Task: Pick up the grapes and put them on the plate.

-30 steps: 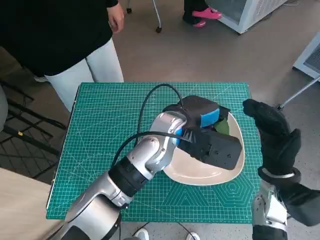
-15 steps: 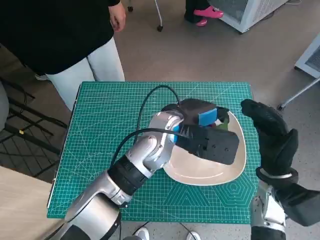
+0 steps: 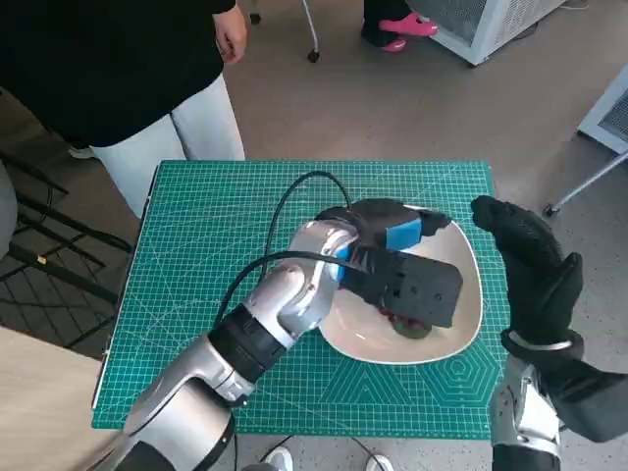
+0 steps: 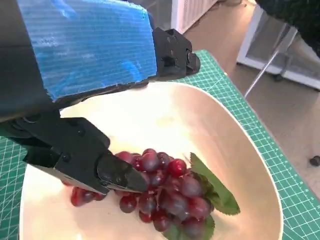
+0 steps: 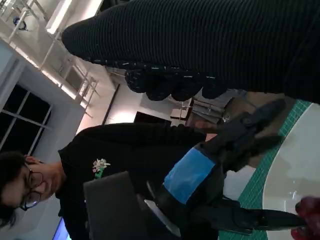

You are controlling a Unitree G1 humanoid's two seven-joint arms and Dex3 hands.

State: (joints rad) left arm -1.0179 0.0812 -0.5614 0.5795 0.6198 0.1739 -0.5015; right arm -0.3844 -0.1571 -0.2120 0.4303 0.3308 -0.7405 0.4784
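The plate (image 3: 461, 324), a cream dish with a raised rim, sits on the green cutting mat (image 3: 206, 255) toward the robot's right side of the table. The grapes (image 4: 165, 192), a dark red bunch with a green leaf, lie inside the plate on its floor. In the head view only a small part of the bunch shows, below the left hand (image 3: 397, 260).

The left hand hovers over the plate with its fingers (image 4: 82, 160) spread and nothing gripped; one fingertip is just beside or touching the bunch, and contact cannot be confirmed.

The right hand (image 3: 530, 265) is raised just off the mat's edge beside the plate, fingers apart, holding nothing.

A person (image 3: 118, 69) in a black top stands at the table's far side.
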